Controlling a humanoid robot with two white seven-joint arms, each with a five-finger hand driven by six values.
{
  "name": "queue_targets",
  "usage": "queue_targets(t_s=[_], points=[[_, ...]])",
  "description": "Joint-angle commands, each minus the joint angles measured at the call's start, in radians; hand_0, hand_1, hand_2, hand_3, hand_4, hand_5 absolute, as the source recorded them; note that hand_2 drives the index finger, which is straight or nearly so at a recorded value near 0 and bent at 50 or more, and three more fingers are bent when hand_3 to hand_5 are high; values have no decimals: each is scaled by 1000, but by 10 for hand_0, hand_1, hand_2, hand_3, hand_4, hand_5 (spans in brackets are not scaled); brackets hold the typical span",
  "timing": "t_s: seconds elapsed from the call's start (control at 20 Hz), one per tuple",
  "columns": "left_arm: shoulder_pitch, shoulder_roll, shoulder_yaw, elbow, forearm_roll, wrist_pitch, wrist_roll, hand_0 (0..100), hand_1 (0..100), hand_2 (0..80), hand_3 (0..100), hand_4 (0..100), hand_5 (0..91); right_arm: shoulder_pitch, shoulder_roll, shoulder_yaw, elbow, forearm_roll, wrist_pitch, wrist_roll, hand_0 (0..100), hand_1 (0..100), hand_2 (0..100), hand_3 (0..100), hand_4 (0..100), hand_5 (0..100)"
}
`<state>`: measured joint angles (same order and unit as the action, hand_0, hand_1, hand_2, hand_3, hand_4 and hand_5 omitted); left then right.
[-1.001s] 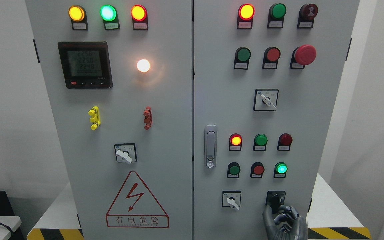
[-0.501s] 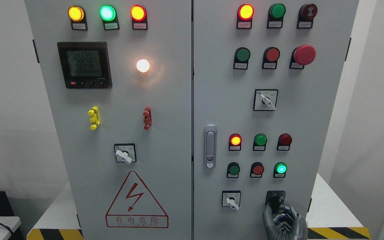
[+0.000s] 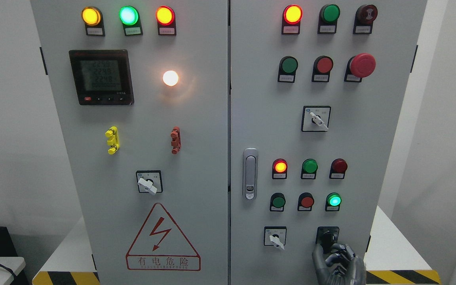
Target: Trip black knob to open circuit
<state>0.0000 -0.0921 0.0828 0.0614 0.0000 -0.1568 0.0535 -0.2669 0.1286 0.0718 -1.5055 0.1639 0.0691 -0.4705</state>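
Almost nothing was altered against the earlier frames: only the middle reading on the digital meter (image 3: 101, 77) was changed, while the right hand (image 3: 337, 259) was kept in the same spot at the black knob (image 3: 327, 238). The knob was found low on the right cabinet door, right of the white selector switch (image 3: 275, 237) and below the lit green lamp (image 3: 334, 200). The knob was pinched from below by curled dark fingers (image 3: 318, 250) (thumb at its lower left).
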Motion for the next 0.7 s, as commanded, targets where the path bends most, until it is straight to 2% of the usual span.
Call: queue_targets(t_s=[0.0, 0.65], points=[[-8, 0, 0, 0, -32, 0, 0, 120, 389, 0, 0, 0, 0, 0, -3, -4, 1, 0, 1, -4, 470, 780, 565, 850, 826, 920], [-8, 0, 0, 0, -32, 0, 0, 120, 389, 0, 0, 0, 0, 2, -4, -12, 1, 42, -6, 7, 469, 787, 567, 849, 823, 920]])
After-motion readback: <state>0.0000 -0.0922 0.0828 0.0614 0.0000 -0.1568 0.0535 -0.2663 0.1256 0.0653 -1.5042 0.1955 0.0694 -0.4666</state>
